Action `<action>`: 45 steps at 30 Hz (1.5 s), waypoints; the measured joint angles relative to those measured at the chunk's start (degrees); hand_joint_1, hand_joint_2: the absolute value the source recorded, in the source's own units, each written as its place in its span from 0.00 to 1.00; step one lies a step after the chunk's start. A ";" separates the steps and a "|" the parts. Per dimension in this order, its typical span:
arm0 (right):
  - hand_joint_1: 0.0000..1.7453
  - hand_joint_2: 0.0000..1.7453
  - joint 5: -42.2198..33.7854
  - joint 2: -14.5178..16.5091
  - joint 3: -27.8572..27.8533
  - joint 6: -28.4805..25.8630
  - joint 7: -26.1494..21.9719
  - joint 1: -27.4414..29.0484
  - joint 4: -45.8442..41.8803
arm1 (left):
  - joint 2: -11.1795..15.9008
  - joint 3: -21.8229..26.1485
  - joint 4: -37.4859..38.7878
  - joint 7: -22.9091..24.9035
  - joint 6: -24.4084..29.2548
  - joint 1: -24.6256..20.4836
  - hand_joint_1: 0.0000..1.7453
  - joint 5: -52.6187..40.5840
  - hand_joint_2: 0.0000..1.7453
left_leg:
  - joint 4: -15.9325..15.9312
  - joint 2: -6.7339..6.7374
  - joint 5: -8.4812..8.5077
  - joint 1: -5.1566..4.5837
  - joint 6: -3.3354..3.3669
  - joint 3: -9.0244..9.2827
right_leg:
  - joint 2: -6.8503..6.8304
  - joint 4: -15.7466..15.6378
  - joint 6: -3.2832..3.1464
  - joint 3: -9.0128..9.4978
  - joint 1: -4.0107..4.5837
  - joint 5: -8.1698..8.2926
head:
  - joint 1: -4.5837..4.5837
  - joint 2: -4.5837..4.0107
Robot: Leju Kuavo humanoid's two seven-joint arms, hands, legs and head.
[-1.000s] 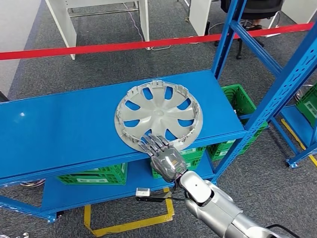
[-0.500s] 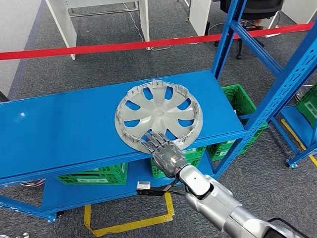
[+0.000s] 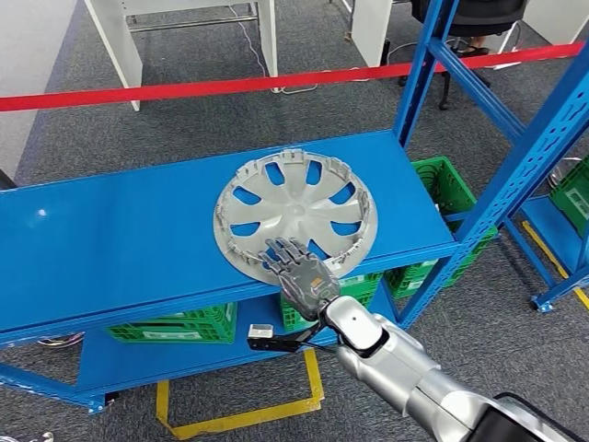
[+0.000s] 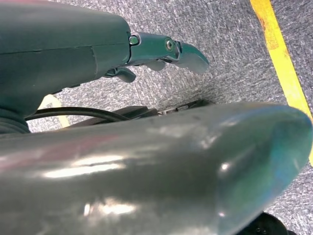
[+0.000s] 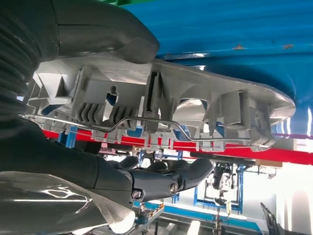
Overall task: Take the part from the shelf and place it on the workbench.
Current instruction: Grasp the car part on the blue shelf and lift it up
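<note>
part (image 3: 295,214) on shelf (image 3: 125,239) | right robot hand (image 3: 300,273) at its rim | no readable writing

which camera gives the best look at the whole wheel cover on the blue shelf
The head view: it shows the whole wheel cover lying on the blue shelf, with the right hand at its near edge. The right wrist view shows just its rim edge-on, clips and wire ring up close. The left wrist view looks at carpet.
</note>
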 joint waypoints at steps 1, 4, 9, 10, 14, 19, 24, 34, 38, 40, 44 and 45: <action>0.00 1.00 -0.02 0.04 0.07 0.00 0.01 -0.15 0.20 | 0.00 0.00 0.00 0.00 -0.01 0.00 0.00 -0.01 0.00 | 0.00 0.00 0.00 0.00 0.00 0.00 | 0.00 0.00 0.00 0.00 0.00 0.00 | 0.00 0.00; 0.00 1.00 -0.03 0.10 0.17 0.00 0.01 -0.44 0.67 | 0.00 0.00 0.00 0.00 -0.01 0.00 0.00 -0.02 0.00 | 0.00 0.00 0.00 -0.01 0.00 0.00 | -0.01 0.00 0.00 0.00 -0.01 0.00 | -0.01 0.00; 0.00 1.00 -0.03 0.14 0.22 0.00 0.01 -0.62 1.24 | 0.00 0.00 0.00 0.00 0.00 0.00 0.00 -0.02 0.00 | 0.00 0.00 0.00 -0.01 0.00 0.00 | -0.02 0.00 0.00 0.00 -0.01 0.00 | 0.00 0.00; 0.00 1.00 -0.03 0.15 0.22 0.00 0.01 -0.65 1.33 | 0.00 0.00 0.00 0.00 -0.01 0.00 0.00 -0.02 0.00 | 0.00 0.00 0.00 -0.01 0.00 0.00 | -0.02 0.00 0.00 0.00 -0.01 0.00 | 0.00 0.00; 0.00 1.00 -0.46 0.33 0.25 0.74 0.13 -0.82 1.72 | -0.02 0.01 0.00 0.00 -0.07 0.00 0.00 -0.02 0.00 | 0.00 0.00 0.00 -0.01 0.00 0.00 | -0.01 0.00 0.00 0.00 -0.01 0.00 | 0.01 0.00; 0.00 1.00 -2.27 0.71 0.48 4.98 0.97 -1.86 2.85 | -0.05 0.19 0.00 0.01 -0.32 0.00 0.00 -0.02 0.00 | 0.00 0.00 0.00 -0.01 0.00 0.00 | -0.02 0.00 0.00 0.00 -0.01 0.00 | -0.01 0.00; 0.01 1.00 -3.89 1.09 0.80 8.32 2.13 -3.62 4.45 | -0.21 0.51 0.00 0.00 -0.48 0.02 0.00 -0.01 0.00 | 0.00 0.00 0.00 -0.01 0.00 0.02 | 0.00 0.00 0.00 0.01 -0.01 0.00 | -0.01 0.00; 0.55 1.00 -5.87 1.94 1.35 12.23 2.89 -6.06 6.60 | -0.45 1.30 0.00 0.00 -0.98 0.04 0.00 0.03 0.00 | 0.00 0.00 0.00 -0.01 0.00 0.08 | 0.00 0.00 0.00 0.07 -0.01 0.00 | 0.00 0.00; 1.00 1.00 -7.65 2.14 1.51 13.96 2.91 -6.89 6.74 | -0.56 1.81 0.00 0.00 -1.07 0.05 0.00 0.03 0.00 | 0.00 0.00 0.00 -0.01 0.00 0.12 | 0.00 0.00 0.00 0.11 -0.01 0.01 | -0.01 0.00; 1.00 1.00 -8.60 2.16 1.60 14.54 2.91 -7.36 6.65 | -0.61 2.03 0.00 -0.02 -1.07 0.06 0.00 0.01 0.00 | 0.00 0.00 0.01 -0.01 0.00 0.14 | -0.01 0.00 0.00 0.14 -0.01 0.01 | -0.01 0.00; 1.00 1.00 -10.01 2.15 1.86 14.86 2.84 -7.41 5.23 | -0.75 2.64 0.00 -0.29 -1.06 0.08 0.00 -0.02 0.00 | 0.00 0.00 0.01 -0.01 0.00 0.16 | -0.01 0.00 0.00 0.16 -0.01 0.01 | 0.00 0.00; 1.00 1.00 -10.27 2.14 1.96 14.87 2.79 -7.29 4.55 | -0.79 2.86 0.00 -0.39 -1.05 0.09 0.00 -0.02 0.00 | 0.00 0.00 0.01 -0.01 0.00 0.16 | 0.00 0.00 0.00 0.15 -0.01 0.01 | 0.00 0.00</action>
